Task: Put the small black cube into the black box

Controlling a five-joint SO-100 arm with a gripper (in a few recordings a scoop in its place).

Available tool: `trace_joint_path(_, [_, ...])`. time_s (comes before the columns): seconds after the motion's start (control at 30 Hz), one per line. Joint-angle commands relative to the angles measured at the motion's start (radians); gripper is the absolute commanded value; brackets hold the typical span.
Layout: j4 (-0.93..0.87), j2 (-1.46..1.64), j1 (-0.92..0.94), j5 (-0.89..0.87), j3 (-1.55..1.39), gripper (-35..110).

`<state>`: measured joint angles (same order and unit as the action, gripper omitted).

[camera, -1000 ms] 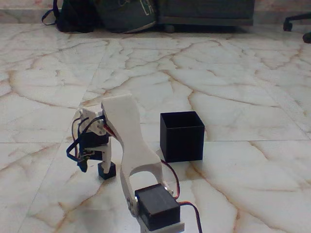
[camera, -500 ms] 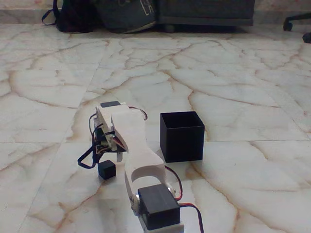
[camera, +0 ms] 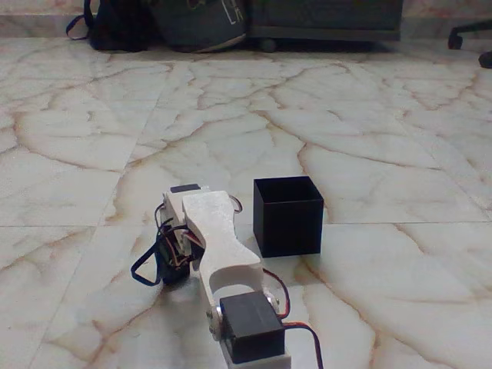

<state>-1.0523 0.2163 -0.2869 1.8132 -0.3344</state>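
The black box (camera: pixel 288 219) stands open-topped on the marble floor, just right of the arm. My white arm reaches low and forward from the bottom of the fixed view, its wrist bent down to the floor left of the box. The gripper (camera: pixel 172 260) is down among blue and red wires, and its fingers are hidden behind the wrist. A dark block low under the wrist looks like the small black cube (camera: pixel 176 272), mostly covered. Whether the fingers are around it cannot be made out.
The floor is veined marble tile (camera: pixel 369 138). Dark bags (camera: pixel 165 23) and a low piece of furniture (camera: pixel 323 19) line the far edge. A chair base (camera: pixel 473 38) shows at the top right. Open floor lies beyond and right of the box.
The arm has folded lower, and the wrist has dropped over the spot where the cube stood in plain sight. The cube is now mostly covered. The box has not moved.
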Motion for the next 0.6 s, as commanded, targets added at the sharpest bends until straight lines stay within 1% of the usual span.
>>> trace_joint_path(0.0, [0.017, 0.011, -0.006, -0.003, 0.054, 5])
trace_joint_path(0.13, [0.0, 0.011, -0.005, -0.011, 0.084, 1])
trace_joint_path(0.2, [-0.1, 0.012, -0.002, -0.009, 0.156, 1])
trace_joint_path(0.3, [-0.087, 0.011, 0.002, 0.0, 0.196, 5])
trace_joint_path(0.4, [0.026, -0.028, -0.005, -0.106, 0.199, 8])
trace_joint_path(0.43, [0.095, -0.051, -0.009, -0.158, 0.198, 8])
trace_joint_path(0.47, [0.204, -0.086, -0.009, -0.241, 0.198, 8])
trace_joint_path(0.5, [0.256, -0.101, -0.011, -0.318, 0.198, 8])
trace_joint_path(0.53, [0.249, -0.098, -0.015, -0.362, 0.206, 8])
trace_joint_path(0.57, [0.25, -0.098, -0.017, -0.367, 0.209, 8])
